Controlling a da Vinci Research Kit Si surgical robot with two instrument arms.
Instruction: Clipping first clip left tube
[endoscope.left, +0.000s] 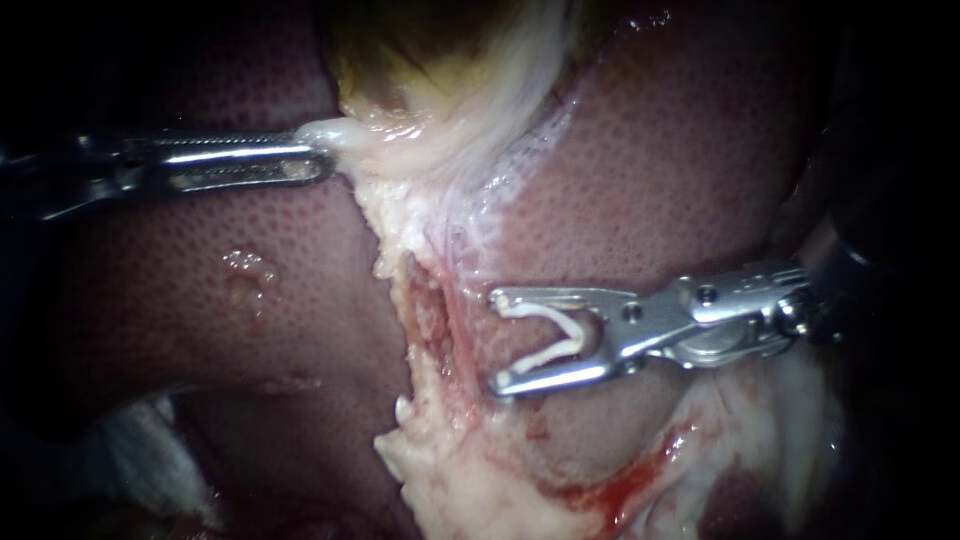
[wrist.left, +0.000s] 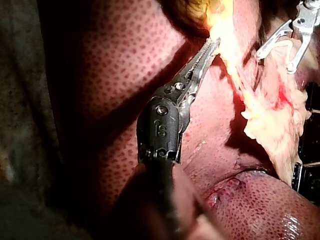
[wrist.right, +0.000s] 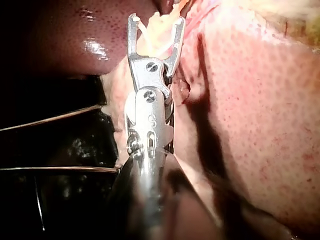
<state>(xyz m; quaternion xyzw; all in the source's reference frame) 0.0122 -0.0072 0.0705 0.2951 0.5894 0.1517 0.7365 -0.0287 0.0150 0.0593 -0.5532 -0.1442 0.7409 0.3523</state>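
Just left of my right instrument (endoscope.left: 496, 341), whose wide jaws hold an open clip (endoscope.left: 552, 335), the pink tube (endoscope.left: 455, 315) runs top-to-bottom; my left instrument (endoscope.left: 322, 163) clamps pale tissue (endoscope.left: 400, 150) upper left

Bare liver (endoscope.left: 700, 180) surrounds the right instrument's (endoscope.left: 496, 341) jaws holding the clip (endoscope.left: 548, 312); the tube (endoscope.left: 455, 310) stands just ahead.

Your L instrument (endoscope.left: 322, 160) enters from left, jaws clamped on tissue (endoscope.left: 345, 135). R instrument (endoscope.left: 497, 342): jaws gape, holding a clip (endoscope.left: 530, 310).
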